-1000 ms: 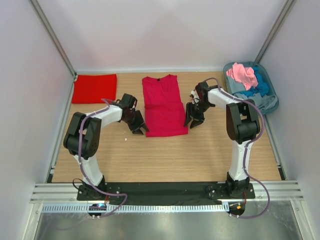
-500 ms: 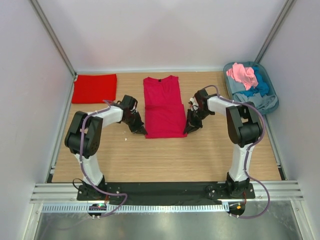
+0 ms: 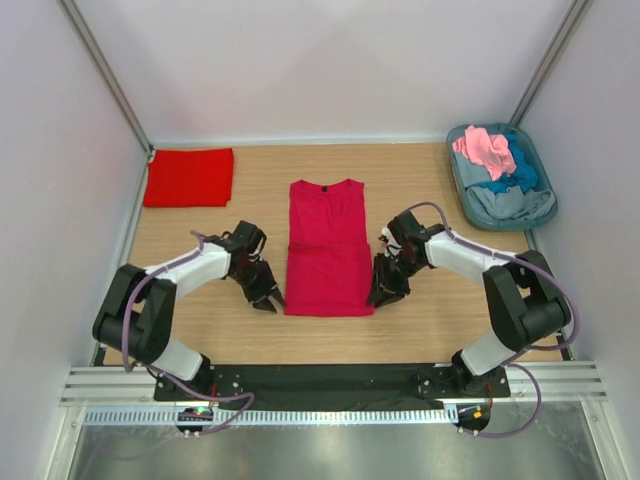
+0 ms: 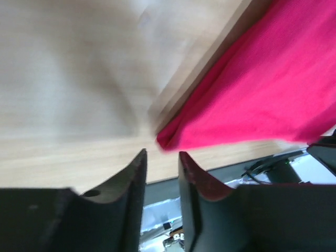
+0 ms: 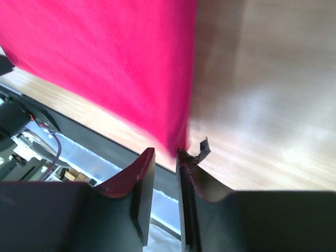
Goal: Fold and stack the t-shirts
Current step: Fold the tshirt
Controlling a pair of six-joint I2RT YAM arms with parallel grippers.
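A crimson t-shirt (image 3: 325, 250) lies flat mid-table, sleeves folded in, collar at the far end. My left gripper (image 3: 268, 297) sits at its near left corner and my right gripper (image 3: 380, 293) at its near right corner. In the left wrist view the left gripper (image 4: 161, 153) stands narrowly open, the shirt's corner (image 4: 173, 139) just beyond its tips. The right gripper (image 5: 166, 151) is also narrowly open, with the cloth's corner (image 5: 176, 142) touching one fingertip. A folded scarlet t-shirt (image 3: 189, 176) lies at the far left.
A grey-blue tub (image 3: 541, 200) at the far right holds crumpled pink (image 3: 486, 148), blue (image 3: 520, 175) and grey (image 3: 500, 203) shirts. A black base rail (image 3: 330, 378) runs along the near table edge, close behind both grippers. White walls enclose the table.
The crimson shirt has slid toward the near edge, with both grippers at its near corners moving along. Both grippers shut at the corners, then opened slightly.
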